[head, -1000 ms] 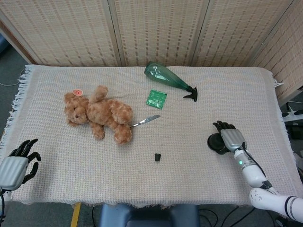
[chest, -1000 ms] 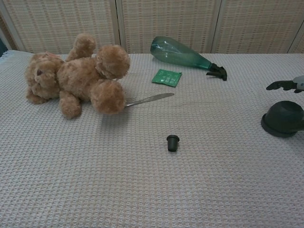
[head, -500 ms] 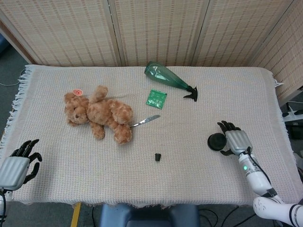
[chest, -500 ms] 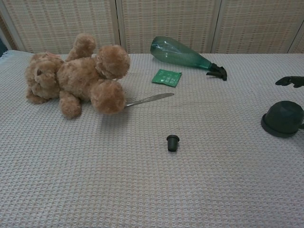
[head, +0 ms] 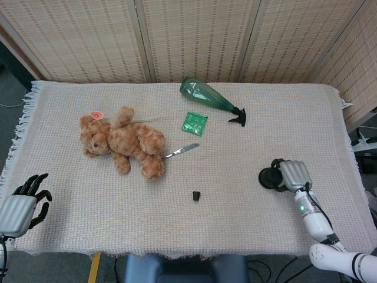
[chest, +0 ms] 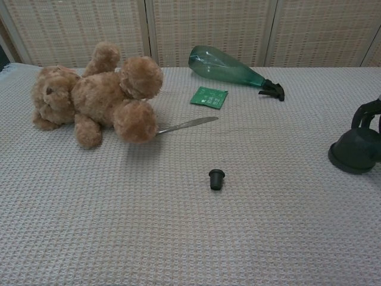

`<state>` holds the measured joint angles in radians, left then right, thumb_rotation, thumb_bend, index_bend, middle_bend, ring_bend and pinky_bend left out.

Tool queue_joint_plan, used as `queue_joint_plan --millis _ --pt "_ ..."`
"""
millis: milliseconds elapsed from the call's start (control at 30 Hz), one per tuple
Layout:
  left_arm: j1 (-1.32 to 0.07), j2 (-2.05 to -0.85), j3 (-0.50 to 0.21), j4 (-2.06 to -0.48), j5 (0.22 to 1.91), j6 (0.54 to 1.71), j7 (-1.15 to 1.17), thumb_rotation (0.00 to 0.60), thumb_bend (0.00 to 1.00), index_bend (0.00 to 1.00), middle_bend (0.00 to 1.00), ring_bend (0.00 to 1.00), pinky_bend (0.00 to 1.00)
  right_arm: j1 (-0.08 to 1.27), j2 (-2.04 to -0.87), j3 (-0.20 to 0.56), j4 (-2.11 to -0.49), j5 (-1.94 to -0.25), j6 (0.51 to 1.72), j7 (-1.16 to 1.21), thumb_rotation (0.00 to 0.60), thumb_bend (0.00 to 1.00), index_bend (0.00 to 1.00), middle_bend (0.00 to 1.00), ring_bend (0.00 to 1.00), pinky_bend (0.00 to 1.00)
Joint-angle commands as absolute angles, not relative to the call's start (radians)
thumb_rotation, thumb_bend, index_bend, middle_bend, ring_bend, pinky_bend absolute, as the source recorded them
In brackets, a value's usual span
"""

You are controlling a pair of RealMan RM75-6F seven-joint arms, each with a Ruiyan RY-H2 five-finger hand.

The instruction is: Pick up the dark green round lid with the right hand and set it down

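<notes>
Over at the right side of the table (head: 70,194), the right hand (head: 293,174) lay against the dark green round lid (chest: 355,151), fingers (chest: 364,111) curled down over its top — whether they actually gripped it could not be told. The lid sat on the cloth. The left hand (head: 21,203) rested at the near left corner, fingers apart, holding nothing — well apart from the teddy bear (head: 122,142).

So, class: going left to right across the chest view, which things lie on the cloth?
teddy bear → knife → green packet → small black cap → green spray bottle → dark green round lid
</notes>
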<state>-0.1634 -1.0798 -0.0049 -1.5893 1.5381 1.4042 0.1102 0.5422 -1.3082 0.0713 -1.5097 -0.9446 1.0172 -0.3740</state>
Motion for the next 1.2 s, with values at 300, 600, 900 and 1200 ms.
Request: queue_joint_plan --millis 300,600,900,1200 --pt "-0.165 -1.08 -0.005 -1.59 1.536 1.401 0.112 0.6 0.53 0.51 0.1 0.1 0.32 0.493 -1.257 0.076 -1.596 -1.058 1.091 -0.306 0.6 0.11 0.44 0.37 0.44 0.46" --pt "-0.164 -1.078 -0.006 -1.592 1.536 1.404 0.105 0.6 0.53 0.51 0.1 0.1 0.32 0.411 -1.134 -0.008 -1.725 -1.176 1.165 -0.354 0.6 0.11 0.44 0.37 0.44 0.46" --pt "-0.165 -1.079 -0.006 -1.591 1.535 1.402 0.103 0.6 0.53 0.51 0.1 0.1 0.32 0.406 -1.108 -0.046 -1.746 -1.032 1.103 -0.527 0.6 0.11 0.44 0.37 0.44 0.46" --pt "-0.167 -1.079 -0.007 -1.59 1.531 1.396 0.103 0.6 0.53 0.51 0.1 0.1 0.32 0.44 -1.069 -0.07 -1.773 -0.982 0.995 -0.562 0.6 0.11 0.13 0.12 0.13 0.38"
